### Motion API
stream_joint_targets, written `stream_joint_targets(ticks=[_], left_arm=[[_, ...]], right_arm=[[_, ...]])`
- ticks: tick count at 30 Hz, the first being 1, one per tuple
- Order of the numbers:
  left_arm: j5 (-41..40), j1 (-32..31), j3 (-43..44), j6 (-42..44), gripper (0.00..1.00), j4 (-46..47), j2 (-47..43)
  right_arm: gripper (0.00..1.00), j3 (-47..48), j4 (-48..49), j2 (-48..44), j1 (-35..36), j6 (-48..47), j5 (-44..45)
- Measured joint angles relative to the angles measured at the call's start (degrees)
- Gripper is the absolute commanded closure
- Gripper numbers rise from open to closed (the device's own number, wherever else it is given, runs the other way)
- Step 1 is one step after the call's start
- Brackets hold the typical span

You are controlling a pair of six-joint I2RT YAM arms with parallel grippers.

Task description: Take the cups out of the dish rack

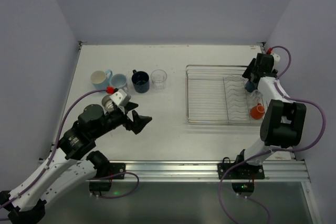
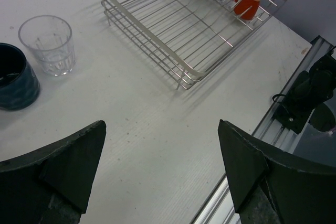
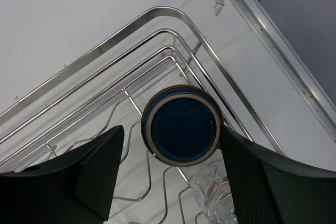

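Your right gripper (image 3: 172, 131) hangs over the far right corner of the dish rack (image 1: 210, 120), and its jaws stand apart, one on each side of a dark navy cup (image 3: 181, 124). That cup sits upside down in the rack with its round base facing your wrist camera, close inside the curved corner wires. The right finger (image 3: 262, 177) lies at the cup's edge, though you cannot tell from this view whether it touches. The left finger (image 3: 89, 177) shows a clear strip of rack wire between itself and the cup, so nothing is clamped. Just below the navy cup in that view a clear glass tumbler (image 3: 215, 198) lies among the divider prongs. Nearer your arm bases on the same side of the rack is a small orange cup (image 1: 257, 111). Your left gripper (image 2: 161, 129) is well away from the rack, over bare table (image 1: 173, 135) near the left arm's side, with its jaws spread wide and nothing between them. Four cups stand in a row on the table to the left of the rack: a cream mug (image 1: 100, 80) with a light blue handle, a light blue cup (image 1: 118, 81), a navy mug (image 1: 140, 81) and a glass tumbler (image 1: 158, 77). The left gripper sits on the near side of that row, closest to the navy mug and apart from all four.
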Motion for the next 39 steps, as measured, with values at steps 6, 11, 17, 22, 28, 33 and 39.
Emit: stream_joint_targets(ticks=[6,11,17,22,28,33,39], left_arm=[[-0.6,0.0,0.0,0.0,0.08,-0.1,0.7],[-1.1,0.0,0.0,0.0,0.08,-0.2,1.2],[-1.2,0.0,0.0,0.0,0.08,-0.3,1.8],[-1.2,0.0,0.0,0.0,0.08,-0.3,1.8],[-1.2,0.2,0.0,0.0,0.08,-0.3,2.0],[-1.1,0.6,0.0,0.0,0.08,-0.3,2.9],[-0.9,1.0,0.0,0.0,0.08,-0.2,4.6]], right_arm=[[0.23,2.3,-0.6,3.1,0.0,-1.1,0.4],[0.23,4.4,-1.2,6.0,-0.1,-1.6,1.0],[0.30,5.5,-3.2,7.3,-0.2,-1.7,1.1],[0.57,6.0,-3.6,7.9,-0.2,-1.3,1.1],[0.68,4.6,-3.3,5.8,-0.1,-1.2,0.7],[0.71,2.6,-2.0,-1.2,-0.1,-0.4,-1.2],[0.72,1.3,0.6,-11.3,0.0,2.0,-3.7]])
